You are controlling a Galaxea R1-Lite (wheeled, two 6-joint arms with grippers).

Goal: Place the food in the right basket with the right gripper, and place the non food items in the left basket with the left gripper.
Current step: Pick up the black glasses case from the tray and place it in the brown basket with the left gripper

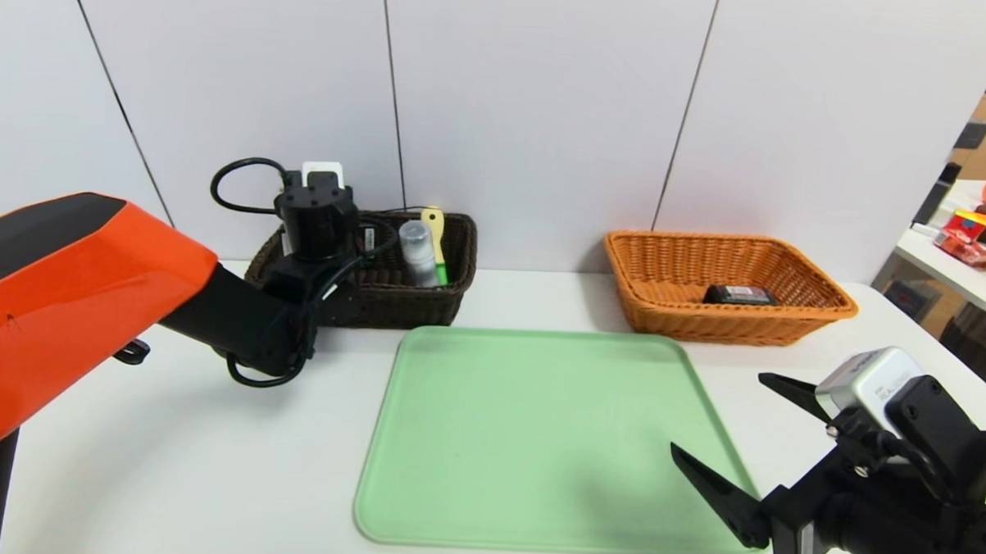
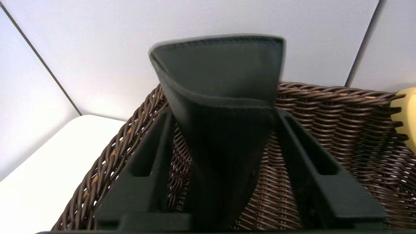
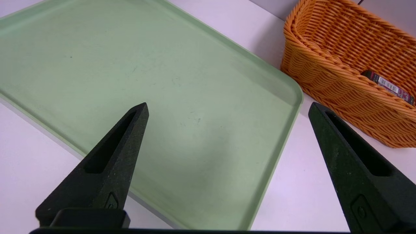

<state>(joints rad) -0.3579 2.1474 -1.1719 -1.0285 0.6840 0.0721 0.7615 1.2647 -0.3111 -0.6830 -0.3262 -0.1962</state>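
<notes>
The long black soft case (image 2: pixel 224 71) is at the dark brown woven wicker basket (image 1: pixel 410 307), standing up between the two fingers of my left gripper (image 2: pixel 224 112). Its upper end shows above the basket's rim against the white panelled wall (image 2: pixel 211 19), and its lower part narrows down over the woven inside. The left gripper's fingers are parted, one to either side of the case, with basket weave showing past them — I read that as released, though I cannot tell whether a fingertip is touching the case. I cannot make out where the case's lower end rests either.

In the same basket, toward its right end, I have the white bottle with a clear cap (image 1: pixel 418 254) leaning just beside the yellow slotted spoon with a green handle (image 1: pixel 433 230); the spoon's head reaches up to the back rim.

Farther out, the orange-tan woven wicker basket with flared sides (image 1: pixel 729 326) stands on the white table (image 1: pixel 167 462), well apart from the brown one. Inside it lies the small black carton with a pink-red and white label (image 1: pixel 740 295), near the front wall.

The flat pale green tray (image 1: pixel 537 434) lies on the table in front of the baskets. My right gripper (image 3: pixel 228 103) hangs over the tray's near right part, fingers spread wide and holding nothing — the orange-tan basket is beyond it.
</notes>
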